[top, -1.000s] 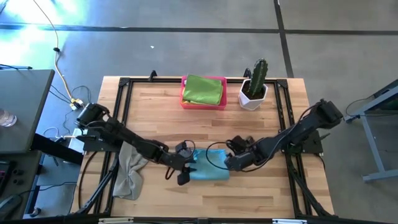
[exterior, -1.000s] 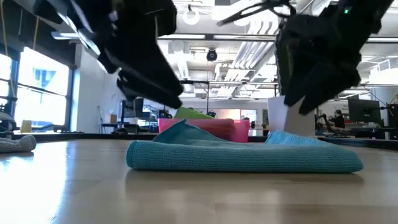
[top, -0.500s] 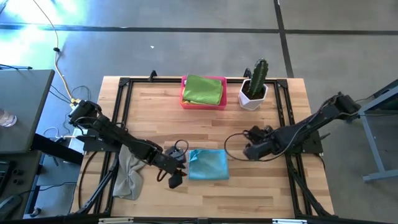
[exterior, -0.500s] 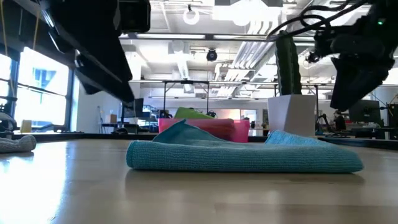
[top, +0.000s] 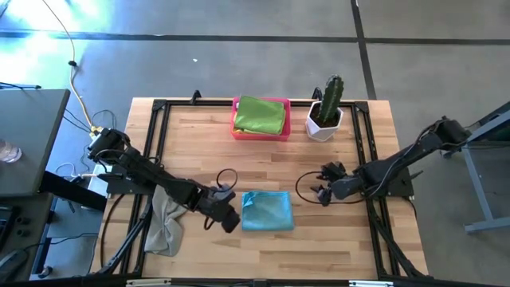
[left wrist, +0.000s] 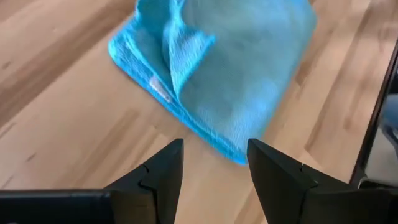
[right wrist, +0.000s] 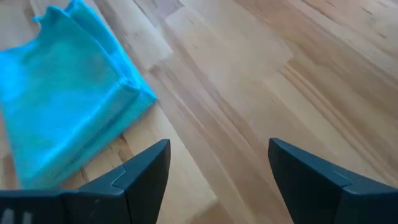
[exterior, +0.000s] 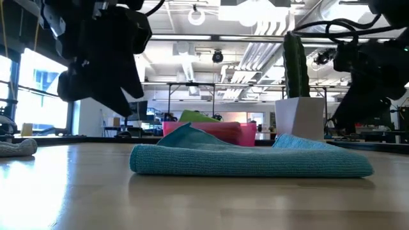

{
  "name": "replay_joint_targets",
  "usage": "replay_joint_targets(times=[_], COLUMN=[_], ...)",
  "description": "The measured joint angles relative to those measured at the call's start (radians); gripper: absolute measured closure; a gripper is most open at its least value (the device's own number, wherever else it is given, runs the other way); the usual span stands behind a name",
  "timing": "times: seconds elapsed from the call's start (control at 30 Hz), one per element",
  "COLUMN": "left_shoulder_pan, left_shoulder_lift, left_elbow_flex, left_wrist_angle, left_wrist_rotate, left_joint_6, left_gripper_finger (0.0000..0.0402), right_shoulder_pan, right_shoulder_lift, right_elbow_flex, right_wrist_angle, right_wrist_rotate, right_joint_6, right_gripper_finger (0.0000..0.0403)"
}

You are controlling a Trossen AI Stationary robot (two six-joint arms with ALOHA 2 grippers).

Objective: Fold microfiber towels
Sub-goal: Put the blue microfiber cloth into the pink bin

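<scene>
Now the light blue towel [top: 267,211] lies folded into a thick, roughly square packet on the wooden table [top: 319,251], with nothing holding it. It sits just ahead of the left gripper [top: 229,221], whose jaws stand apart and empty with the towel's near edge a short way beyond their tips; in the left wrist view a loose flap and a small white tag [left wrist: 159,89] show along that edge. The right gripper [top: 322,194] hangs on the towel's other side, well apart from it, jaws spread wide around bare wood.

A second ago both grippers hovered open above the towel's two sides; half a second ago they had started backing off, and the right one has since drawn farther away while the left has stayed near. The packet's outline in the low view is unchanged across that time, so the fold appears to have held, and this towel looks finished.

Farther out, a lime green towel [top: 260,115] rests in the pink tray [top: 261,135] beside a potted cactus [top: 326,108], and a grey towel [top: 166,221] lies unfolded on the table's left side, probably still to be folded.

No brand or lettering can be read; the tag is too small to make out.
</scene>
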Motion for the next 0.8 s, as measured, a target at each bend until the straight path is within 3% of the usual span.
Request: replay_joint_targets(times=[0.3, 0.8], left_shoulder_pan=[0.000, 0.000], left_shoulder_lift=[0.000, 0.002], left_elbow_flex=[0.000, 0.000], left_wrist_angle=[0.028, 0.063], left_wrist_rotate=[-0.036, -0.071], left_joint_6=[-0.004, -0.003], left_gripper_finger=[0.0233, 0.0233], right_shoulder_pan=[-0.031, -0.100], right_shoulder_lift=[-0.166, -0.492], right_elbow_flex=[-0.095, -0.293], right_wrist_angle=[0.009, 0.234], right_wrist_rotate=[-0.020, 0.001], right_joint_6=[-0.107, -0.206], right_gripper_finger=[0.0139, 0.0139])
